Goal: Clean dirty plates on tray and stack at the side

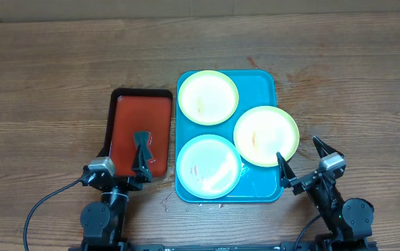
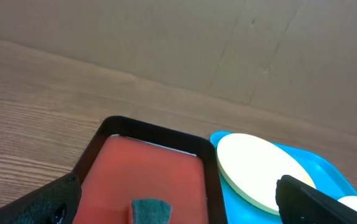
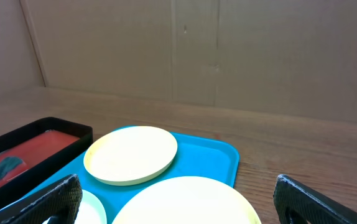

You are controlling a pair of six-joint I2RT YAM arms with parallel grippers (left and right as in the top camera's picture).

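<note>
The turquoise tray [image 1: 259, 80] lies mid-table and holds three plates with small orange smears. One yellow-green plate [image 1: 208, 97] is at its far left. A second yellow-green plate [image 1: 266, 135] overhangs the right rim. A blue-white plate [image 1: 208, 166] is at the near left. My left gripper [image 1: 125, 152] is open and empty over the red tray. My right gripper [image 1: 297, 148] is open and empty at the near right edge of the overhanging plate. The right wrist view shows the gripper [image 3: 177, 186], the far plate [image 3: 130, 154], the near plate [image 3: 191, 202] and the tray [image 3: 219, 155].
A red tray with a black rim [image 1: 141, 115] lies left of the turquoise tray, with a small grey-green sponge [image 1: 142, 138] in it. The left wrist view shows the open fingers [image 2: 177, 186], that tray [image 2: 144, 171] and the sponge [image 2: 150, 210]. Bare wood tabletop [image 1: 353, 90] surrounds both trays.
</note>
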